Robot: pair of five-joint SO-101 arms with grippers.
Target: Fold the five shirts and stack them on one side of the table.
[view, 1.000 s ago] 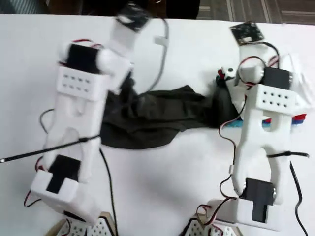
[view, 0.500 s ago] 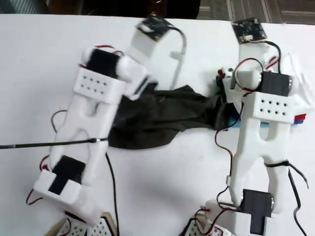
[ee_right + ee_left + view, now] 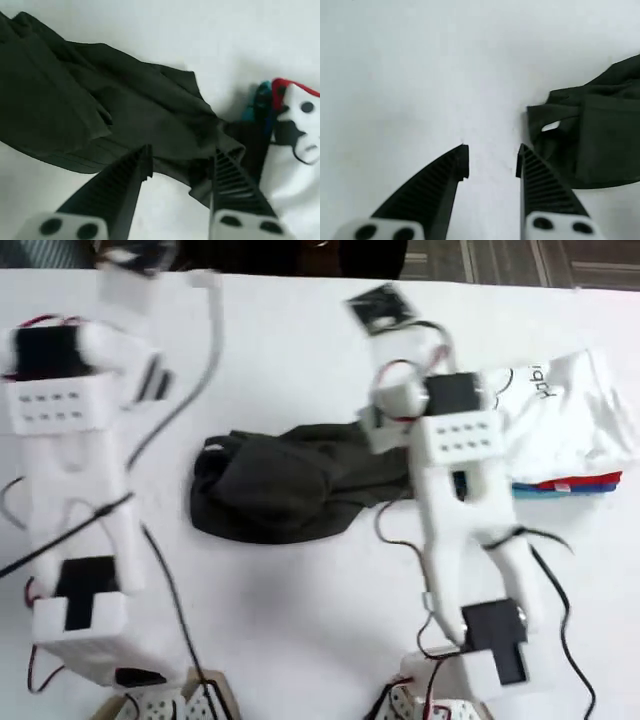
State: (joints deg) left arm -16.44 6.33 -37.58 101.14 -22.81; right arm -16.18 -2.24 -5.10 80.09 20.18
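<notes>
From above, we see the dark shirt (image 3: 280,490) crumpled between both arms, with the folded stack (image 3: 570,430) beyond the right arm.

On the left wrist, our left pincer (image 3: 492,160) is parted and holds nothing above the table (image 3: 395,75), with the shirt just beside one finger.

On the right wrist, our right pincer (image 3: 182,165) is spread and empty over the shirt's edge, with the stack alongside.

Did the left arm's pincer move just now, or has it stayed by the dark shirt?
Yes. The left pincer swung leftward in the high view, farther from the folded stack, and is now off the dark shirt.
</notes>
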